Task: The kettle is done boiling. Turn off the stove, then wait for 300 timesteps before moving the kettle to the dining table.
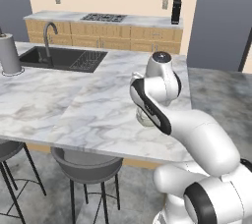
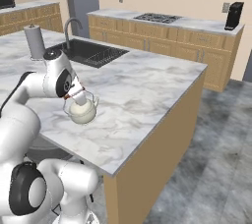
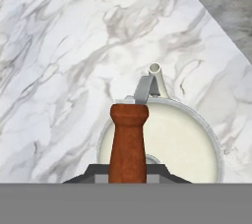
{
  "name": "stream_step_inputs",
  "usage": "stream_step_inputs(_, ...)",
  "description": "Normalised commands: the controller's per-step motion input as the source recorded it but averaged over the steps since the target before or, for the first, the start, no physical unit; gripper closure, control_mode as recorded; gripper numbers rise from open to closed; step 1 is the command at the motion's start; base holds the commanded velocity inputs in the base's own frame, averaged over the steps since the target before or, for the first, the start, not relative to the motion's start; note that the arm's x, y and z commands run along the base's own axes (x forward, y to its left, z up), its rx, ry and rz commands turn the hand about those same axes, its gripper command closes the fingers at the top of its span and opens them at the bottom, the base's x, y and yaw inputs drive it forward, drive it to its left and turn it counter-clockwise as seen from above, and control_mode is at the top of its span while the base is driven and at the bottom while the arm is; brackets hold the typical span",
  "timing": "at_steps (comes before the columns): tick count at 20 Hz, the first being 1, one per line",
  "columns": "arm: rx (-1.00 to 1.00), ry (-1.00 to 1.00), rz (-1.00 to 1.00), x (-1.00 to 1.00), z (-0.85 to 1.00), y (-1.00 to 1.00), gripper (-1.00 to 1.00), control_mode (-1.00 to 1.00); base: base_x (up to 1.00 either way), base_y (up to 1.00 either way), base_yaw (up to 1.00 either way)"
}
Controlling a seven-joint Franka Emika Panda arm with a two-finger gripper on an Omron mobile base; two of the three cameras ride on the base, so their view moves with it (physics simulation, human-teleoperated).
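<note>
One risk | your tool (image 2: 78,96) grips kettle (image 2: 82,111) by its wooden bar, directly beneath | releasing above desk (image 2: 142,90) tips it sideways.

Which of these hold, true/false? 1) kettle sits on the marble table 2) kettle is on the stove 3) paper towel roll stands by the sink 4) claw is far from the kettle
1) Kettle sits on the dining table: true.
2) Kettle is on the stove: false, the stove is on the far counter, with no kettle on it.
3) Paper towel roll stands by the sink: true.
4) Claw is far from the kettle: false, it is at the kettle's wooden handle.
</note>
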Motion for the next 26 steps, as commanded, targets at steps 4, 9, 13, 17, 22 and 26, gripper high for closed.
stream_step_inputs(4, 0.0, 0.0, 0.0, 0.21, -0.07, 0.02, 1.0, -1.0, 0.0, 0.0, 0.0)
stream_step_inputs(9, 0.0, 0.0, 0.0, 0.2, -0.11, 0.03, 1.0, -1.0, 0.0, 0.0, 0.0)
stream_step_inputs(13, 0.0, 0.0, 0.0, 0.17, -0.13, 0.02, 1.0, -1.0, 0.0, 0.0, 0.0)
stream_step_inputs(17, 0.0, 0.0, 0.0, 0.17, -0.14, 0.01, 1.0, -1.0, 0.0, 0.0, 0.0)
stream_step_inputs(22, 0.0, 0.0, 0.0, 0.17, -0.14, 0.0, 1.0, -1.0, 0.0, 0.0, 0.0)
stream_step_inputs(26, 0.0, 0.0, 0.0, 0.17, -0.17, 0.0, 1.0, -1.0, 0.0, 0.0, 0.0)
